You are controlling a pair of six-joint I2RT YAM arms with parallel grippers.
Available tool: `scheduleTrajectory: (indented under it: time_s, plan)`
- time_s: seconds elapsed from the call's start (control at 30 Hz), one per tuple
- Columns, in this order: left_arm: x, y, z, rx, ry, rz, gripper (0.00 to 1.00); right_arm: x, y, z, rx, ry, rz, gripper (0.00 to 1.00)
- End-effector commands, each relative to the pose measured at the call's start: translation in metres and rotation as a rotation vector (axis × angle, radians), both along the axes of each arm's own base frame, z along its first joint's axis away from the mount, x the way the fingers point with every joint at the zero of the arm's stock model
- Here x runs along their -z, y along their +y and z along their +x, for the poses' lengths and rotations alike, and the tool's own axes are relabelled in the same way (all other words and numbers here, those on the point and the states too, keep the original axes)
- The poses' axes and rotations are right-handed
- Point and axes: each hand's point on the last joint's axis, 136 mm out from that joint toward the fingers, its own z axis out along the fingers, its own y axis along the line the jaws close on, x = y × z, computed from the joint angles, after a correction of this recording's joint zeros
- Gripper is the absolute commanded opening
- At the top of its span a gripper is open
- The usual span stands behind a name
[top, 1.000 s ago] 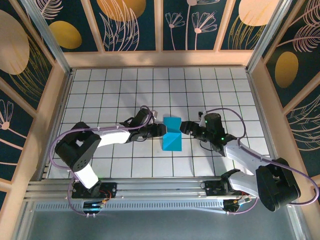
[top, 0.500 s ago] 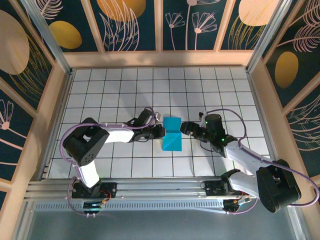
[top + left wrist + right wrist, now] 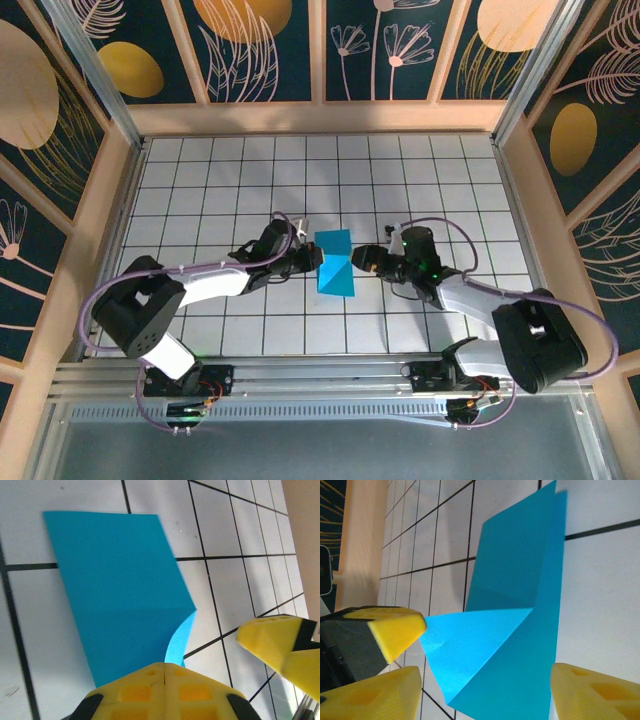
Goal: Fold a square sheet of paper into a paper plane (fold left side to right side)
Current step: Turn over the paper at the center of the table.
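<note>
The square sheet of paper [image 3: 335, 265] is turquoise-blue and lies folded into a narrow upright rectangle at the middle of the tiled table. My left gripper [image 3: 313, 258] is at its left edge. In the left wrist view its yellow jaws [image 3: 165, 666] are pressed together on a lighter flap of the sheet [image 3: 115, 590]. In the right wrist view that flap of the sheet [image 3: 520, 580] rises as a triangle to the left gripper's fingertip [image 3: 395, 630]. My right gripper [image 3: 362, 258] is at the sheet's right edge, open [image 3: 485, 695], its fingers straddling the paper's near end.
The white tiled table [image 3: 220, 180] is ringed by wooden walls [image 3: 320, 118]. The two arms reach in low from both sides and nearly meet at the paper. The right gripper's yellow fingertip [image 3: 277, 642] shows close beside the left jaws.
My left gripper has shut on the sheet's left flap and lifted it. The paper shifted slightly left. My right gripper moved in to the sheet's right edge and narrowed somewhat.
</note>
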Motion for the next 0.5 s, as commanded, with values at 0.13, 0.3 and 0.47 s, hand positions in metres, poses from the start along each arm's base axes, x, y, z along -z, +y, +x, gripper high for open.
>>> scheduleTrajectory:
  time_s: [0.13,0.3,0.47]
  plan:
    - [-0.015,0.016,0.005,-0.109,-0.040,-0.049,0.00,-0.011,0.032,0.015,-0.043,-0.039,0.108,0.64]
    - [-0.015,0.020,0.003,-0.121,-0.037,-0.052,0.00,-0.003,0.045,0.027,-0.037,-0.011,0.117,0.63]
    - [-0.013,0.022,0.002,-0.130,-0.032,-0.052,0.00,0.007,0.049,0.032,-0.013,0.035,0.113,0.60]
